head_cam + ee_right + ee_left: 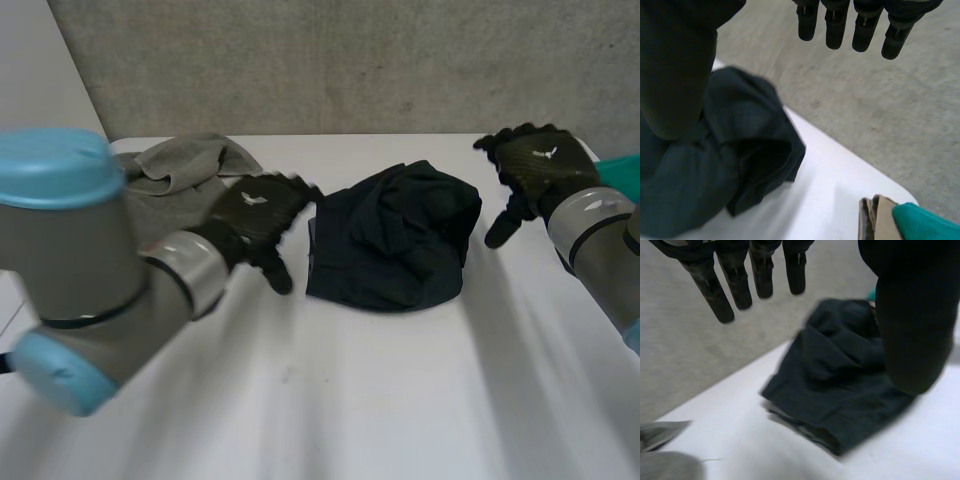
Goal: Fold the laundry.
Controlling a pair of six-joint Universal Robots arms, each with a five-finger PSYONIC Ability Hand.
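Laundry, a crumpled black fabric garment (395, 240), is lying between my open left robot hand (255, 210), hovering nearer, and open right robot hand (540, 165).

- A white table (330, 400) fills the lower and middle part of the head view, and its far edge meets a grey wall.
- A dark garment (395, 240) lies crumpled in a loose heap at the centre of the frame, directly on the tabletop. It is bunched and creased, with one layered edge flat on the white surface.
- A grey cloth (185, 165) lies rumpled in the upper left of the frame, near the table's far edge and apart from the dark garment.
- A teal object (622, 170) sits at the right edge of the frame, with a tan piece (877, 217) touching it. Whether they rest on the table cannot be told.
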